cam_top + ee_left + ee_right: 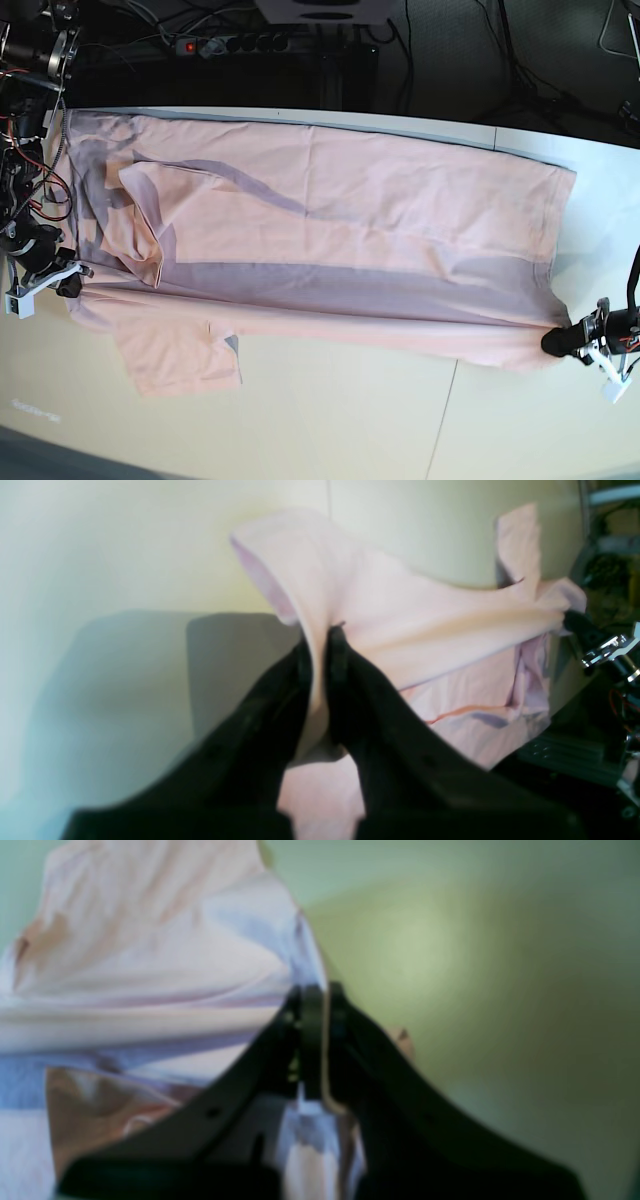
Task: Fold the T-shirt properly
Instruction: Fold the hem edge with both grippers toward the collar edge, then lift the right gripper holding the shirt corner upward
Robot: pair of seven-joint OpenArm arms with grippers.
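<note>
Stretching across the pale desk point(330, 420), the pink T-shirt point(340, 230) is held taut along its near edge. The left claw point(320, 635) is clamped on a fold of it, and the right claw point(320, 995) pinches the opposite end, a sleeve lying below.

A black power strip point(232, 44) and cables point(470, 55) lie behind the pale table point(350, 420).

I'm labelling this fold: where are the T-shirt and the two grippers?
T-shirt point(400, 210): base view, flat middle of the cloth.
Left gripper point(558, 342): base view, tips pinching the hem.
Right gripper point(70, 283): base view, tips at the cloth's edge.
</note>
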